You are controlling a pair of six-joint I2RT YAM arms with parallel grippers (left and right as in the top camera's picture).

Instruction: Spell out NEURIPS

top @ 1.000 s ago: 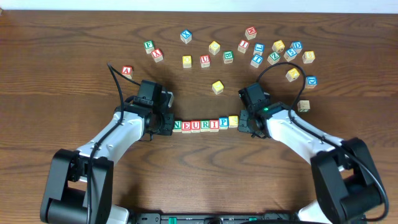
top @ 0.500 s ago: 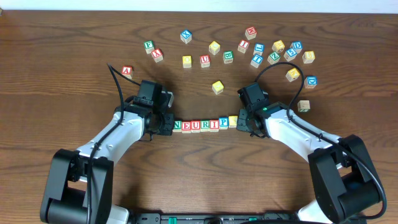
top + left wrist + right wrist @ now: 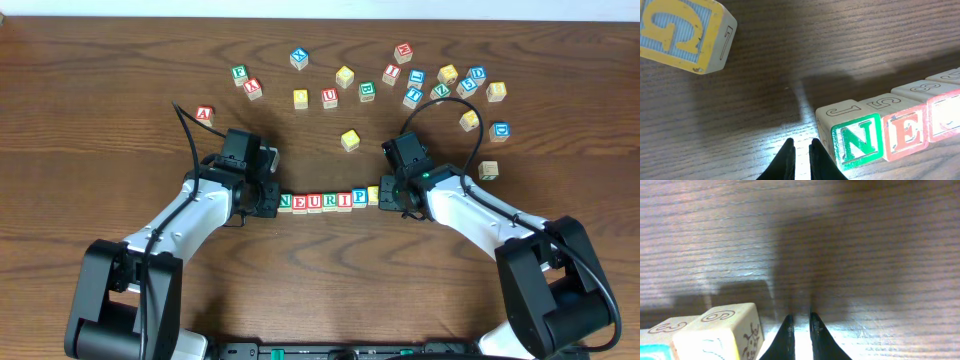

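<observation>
A row of letter blocks (image 3: 320, 200) on the table reads N, E, U, R, I, P, with a yellow block (image 3: 375, 194) at its right end. My left gripper (image 3: 270, 200) is shut and empty at the row's left end; its fingertips (image 3: 801, 154) sit just left of the green N block (image 3: 852, 140). My right gripper (image 3: 388, 196) is shut and empty at the row's right end; its fingertips (image 3: 801, 330) sit just right of the yellow block (image 3: 722, 332).
Several loose letter blocks lie across the back of the table, from a red A block (image 3: 204, 114) at the left to a plain block (image 3: 488, 170) at the right. A yellow block (image 3: 350, 139) lies behind the row. A yellow-and-blue block (image 3: 682, 32) shows in the left wrist view.
My right gripper has shifted slightly left and back, staying beside the yellow end block. The left arm and the row have not moved.
</observation>
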